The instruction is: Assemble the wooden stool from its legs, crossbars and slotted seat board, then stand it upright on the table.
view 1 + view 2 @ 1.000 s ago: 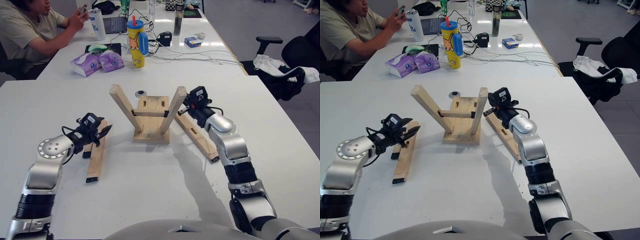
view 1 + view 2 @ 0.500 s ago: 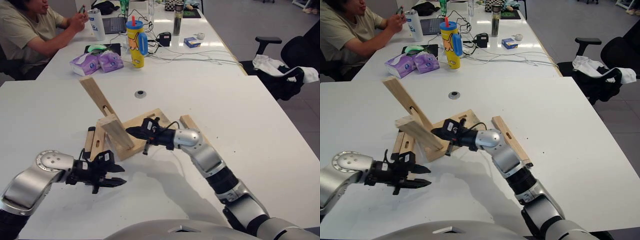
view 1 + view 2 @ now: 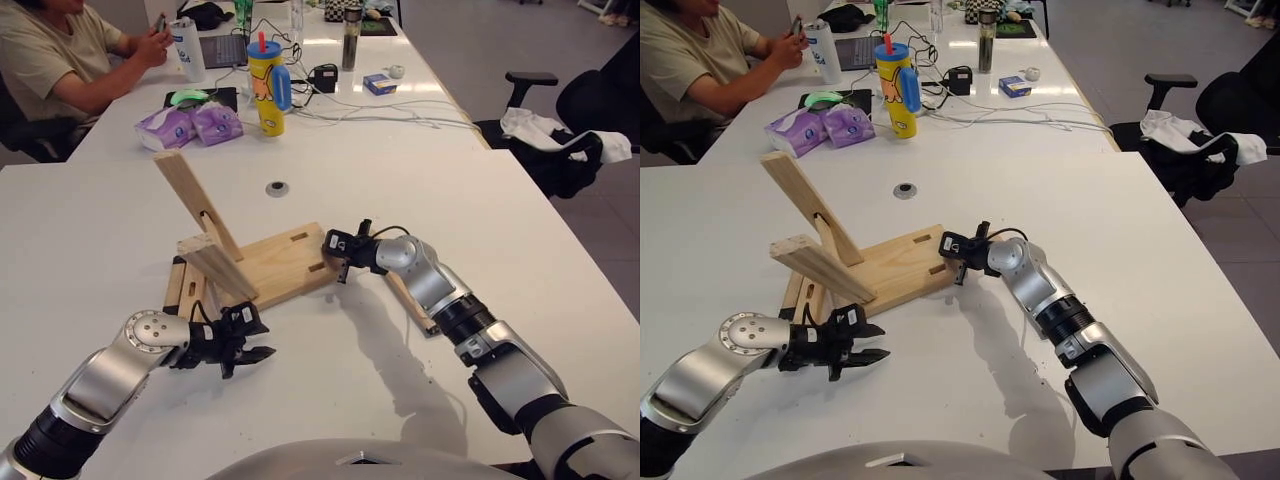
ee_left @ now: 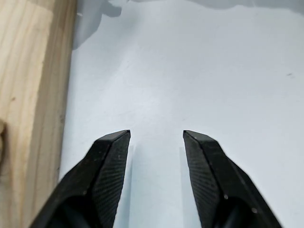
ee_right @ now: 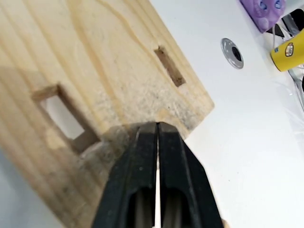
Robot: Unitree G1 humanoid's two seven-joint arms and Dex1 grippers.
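The slotted seat board (image 3: 275, 268) lies flat on the white table, left of centre. Two wooden legs (image 3: 196, 205) rise slanted from its left end, joined low down. My right gripper (image 3: 338, 256) is shut, its tips (image 5: 157, 129) pressed against the board's right edge beside a slot, holding nothing. On the table just in front of the board, my left gripper (image 3: 252, 346) is open and empty; its wrist view shows it (image 4: 156, 135) over bare table with the board's edge (image 4: 28, 95) beside it. A loose leg piece (image 3: 410, 300) lies under my right forearm. More loose pieces (image 3: 178, 290) lie left of the board.
A round grommet (image 3: 277, 189) sits in the table behind the board. On the table beyond stand a yellow cup (image 3: 268, 85), tissue packs (image 3: 195, 125) and cables. A black chair (image 3: 565, 130) stands off the right side.
The stool part turned and shifted left, its board still flat on the table. My right gripper drew back to the board's right edge. My left gripper shifted right along the table.
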